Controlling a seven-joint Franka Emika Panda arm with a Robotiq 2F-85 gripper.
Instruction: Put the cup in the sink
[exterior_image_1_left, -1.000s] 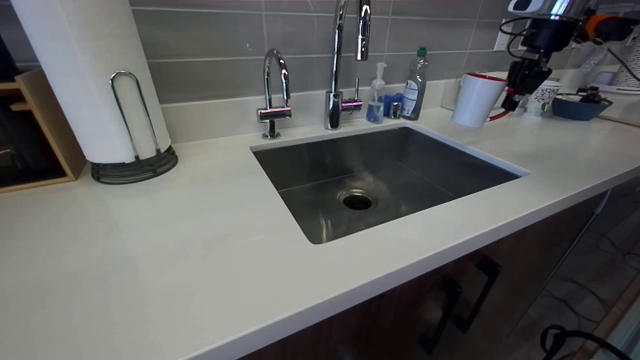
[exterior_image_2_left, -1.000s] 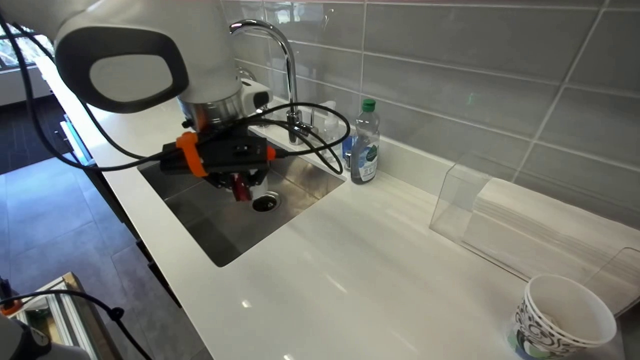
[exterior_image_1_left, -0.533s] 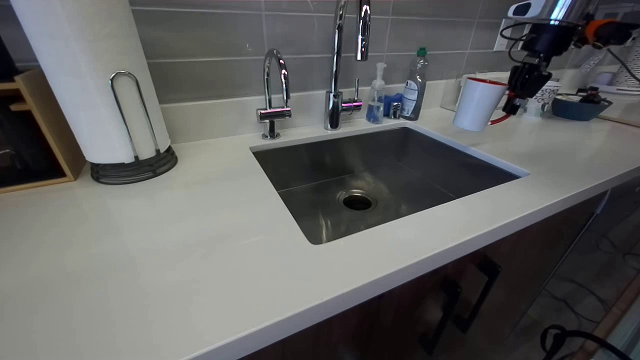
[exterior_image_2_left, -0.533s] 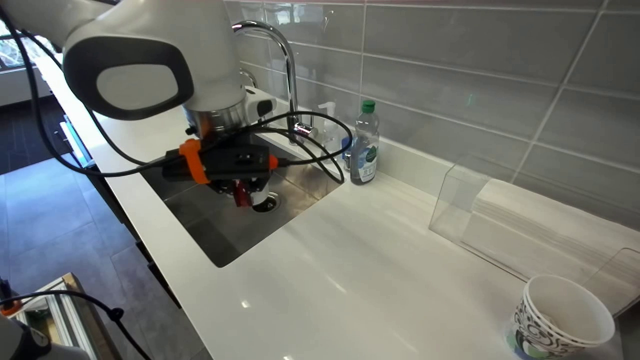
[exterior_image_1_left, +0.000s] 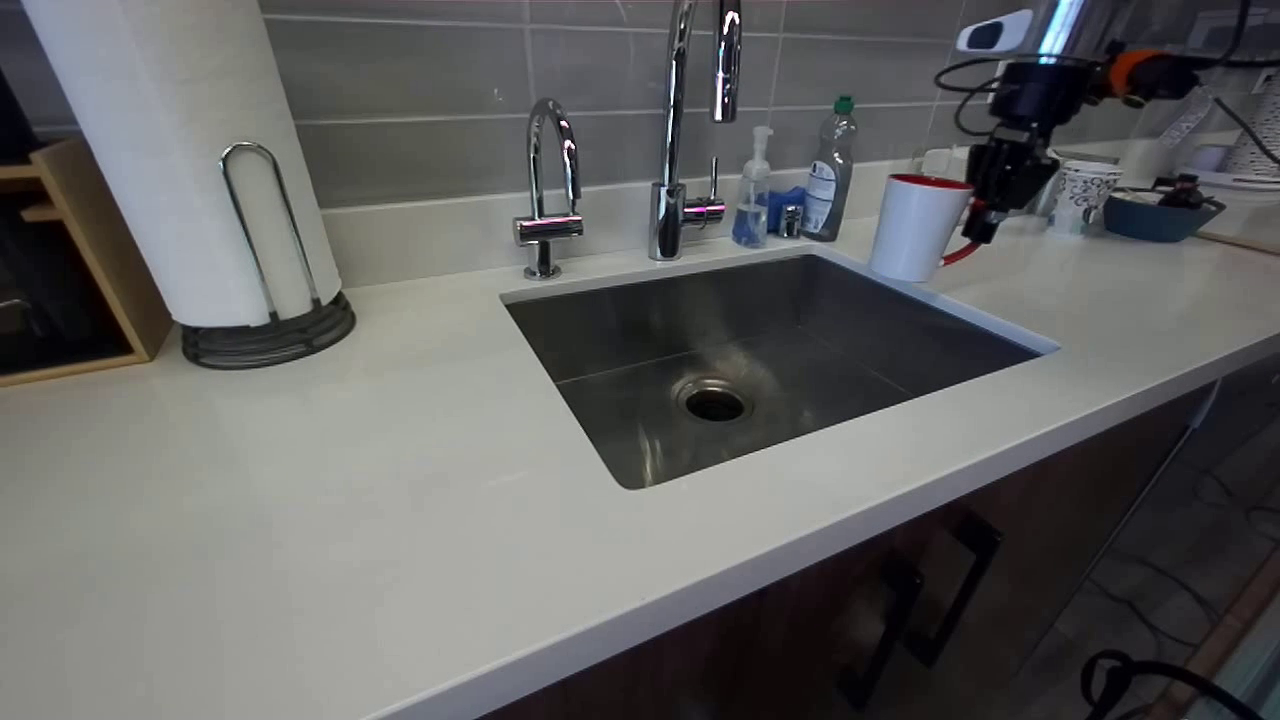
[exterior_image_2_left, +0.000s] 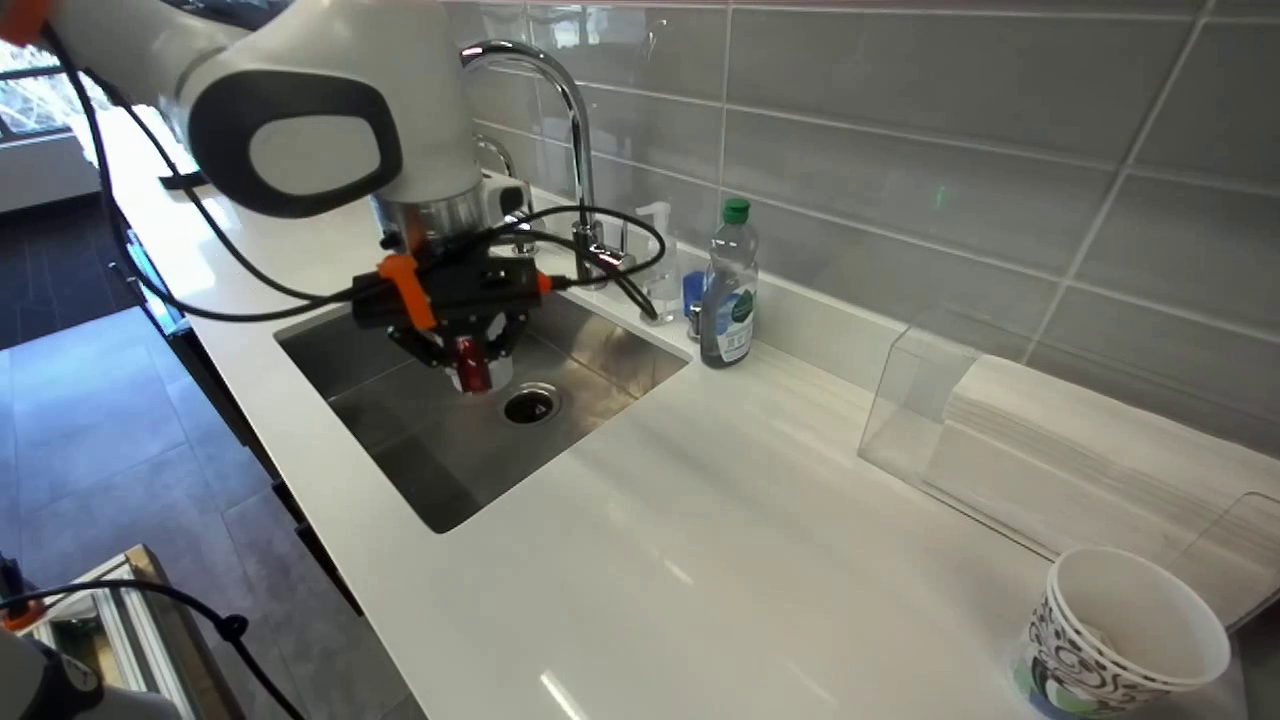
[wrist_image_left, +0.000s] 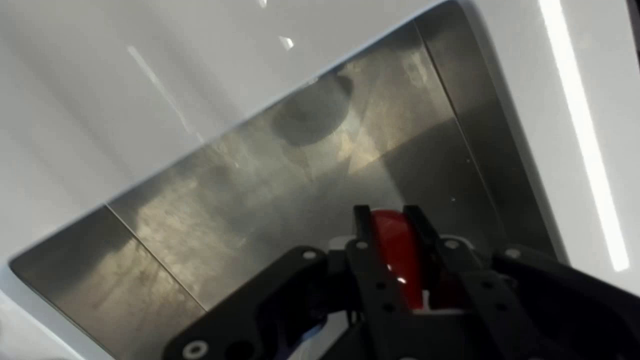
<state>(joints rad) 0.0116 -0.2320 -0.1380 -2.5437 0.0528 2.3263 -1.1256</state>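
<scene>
The cup is a white mug with a red inside and red handle. It shows in the exterior views as the white body (exterior_image_1_left: 912, 232) and the red handle of the cup (exterior_image_2_left: 472, 366). My gripper (exterior_image_1_left: 982, 222) is shut on its handle, also in the wrist view (wrist_image_left: 389, 212), where the red handle of the cup (wrist_image_left: 397, 245) lies between the fingers. The cup hangs slightly tilted. The steel sink (exterior_image_1_left: 830, 355) lies below; in the wrist view the sink (wrist_image_left: 225, 240) fills the middle. In an exterior view the cup appears above the sink (exterior_image_2_left: 610, 365), left of the drain; most of its body is hidden there.
A tall faucet (exterior_image_1_left: 672, 140) and a small faucet (exterior_image_1_left: 542, 190) stand behind the sink. A soap pump (exterior_image_1_left: 752, 195) and a green-capped bottle (exterior_image_1_left: 830, 180) stand by the back wall. A patterned paper cup (exterior_image_2_left: 1115, 630) and a napkin holder (exterior_image_2_left: 1080, 450) stand on the counter.
My gripper and the cup have moved left and slightly lower in an exterior view, closer to the sink. In the other view the arm has shifted a little, and the drain is now uncovered.
</scene>
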